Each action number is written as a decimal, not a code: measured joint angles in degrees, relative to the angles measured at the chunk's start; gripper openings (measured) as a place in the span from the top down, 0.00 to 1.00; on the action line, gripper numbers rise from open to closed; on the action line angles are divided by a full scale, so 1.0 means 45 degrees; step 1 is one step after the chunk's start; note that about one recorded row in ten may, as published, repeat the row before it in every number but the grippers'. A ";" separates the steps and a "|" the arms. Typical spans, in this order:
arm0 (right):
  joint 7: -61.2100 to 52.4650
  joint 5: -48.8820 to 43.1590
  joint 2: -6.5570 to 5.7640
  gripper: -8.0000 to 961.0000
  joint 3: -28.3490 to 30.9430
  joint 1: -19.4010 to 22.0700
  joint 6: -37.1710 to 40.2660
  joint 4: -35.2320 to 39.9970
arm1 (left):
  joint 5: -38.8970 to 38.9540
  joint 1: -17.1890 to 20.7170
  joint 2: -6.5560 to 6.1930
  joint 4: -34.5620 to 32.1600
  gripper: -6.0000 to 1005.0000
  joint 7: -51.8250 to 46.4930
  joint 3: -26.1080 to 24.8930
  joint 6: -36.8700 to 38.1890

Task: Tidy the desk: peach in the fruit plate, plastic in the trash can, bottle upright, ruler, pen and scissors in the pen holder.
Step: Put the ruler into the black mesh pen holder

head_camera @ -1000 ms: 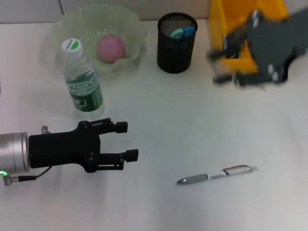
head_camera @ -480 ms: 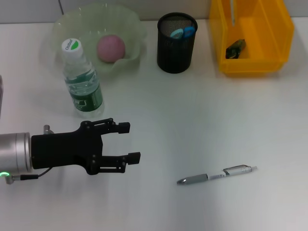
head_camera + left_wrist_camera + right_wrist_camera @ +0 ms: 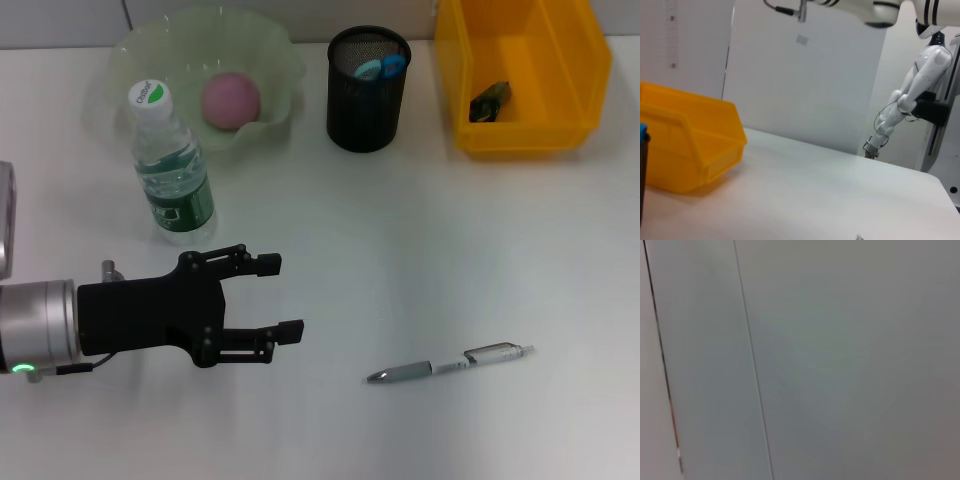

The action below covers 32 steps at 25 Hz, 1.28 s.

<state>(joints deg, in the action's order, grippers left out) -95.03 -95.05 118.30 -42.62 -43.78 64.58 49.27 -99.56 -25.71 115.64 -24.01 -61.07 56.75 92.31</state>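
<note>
A plain pale grey wall (image 3: 850,360) fills nearly the whole right wrist view. It is crossed by a thin dark seam (image 3: 754,370), running almost straight from one edge of the picture to the other. A second dark line (image 3: 660,355) is seen near the picture's border, with a faint reddish tint along part of it. Nothing else can be made out.

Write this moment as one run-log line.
left pincer: open, above desk, left of pen | right pincer: out of view | pen: lying on desk | bottle: upright
</note>
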 joint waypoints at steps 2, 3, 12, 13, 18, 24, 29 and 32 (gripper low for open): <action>0.1473 0.1199 0.0024 0.60 0.0009 -0.0160 -0.0377 -0.1228 | 0.0032 0.0024 0.0222 -0.0040 0.16 0.0283 -0.0041 -0.0079; 0.1473 0.1199 0.0024 0.60 0.0009 -0.0160 -0.0377 -0.1228 | 0.0032 0.0024 0.0222 -0.0040 0.16 0.0283 -0.0041 -0.0079; 0.5293 0.3536 0.0149 0.59 0.0025 -0.0998 -0.1367 -0.4747 | -0.0020 -0.0013 0.0540 -0.0070 0.16 0.0576 -0.0188 -0.0242; 0.5293 0.3536 0.0149 0.59 0.0025 -0.0998 -0.1367 -0.4747 | -0.0020 -0.0013 0.0540 -0.0070 0.16 0.0576 -0.0188 -0.0242; 0.5921 0.3659 0.0195 0.58 0.0011 -0.1420 -0.1854 -0.5657 | -0.0021 -0.0008 0.0578 -0.0007 0.16 0.0575 -0.0100 -0.0243; 0.6494 0.3719 0.0247 0.57 0.0073 -0.1725 -0.2542 -0.6350 | -0.0026 0.0107 0.0591 0.0016 0.16 0.0574 -0.0107 -0.0238; 0.7376 0.4625 0.0273 0.56 0.0035 -0.1790 -0.2713 -0.6764 | -0.0026 0.0188 0.0591 0.0022 0.16 0.0570 -0.0095 -0.0234; 0.7455 0.4676 0.0273 0.56 0.0028 -0.1796 -0.2730 -0.6802 | -0.0025 0.0204 0.0591 0.0023 0.16 0.0567 -0.0073 -0.0208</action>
<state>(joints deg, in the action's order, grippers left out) -61.48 -74.00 119.52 -42.50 -51.87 52.30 18.66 -99.67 -24.80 118.30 -23.90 -58.52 56.42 91.37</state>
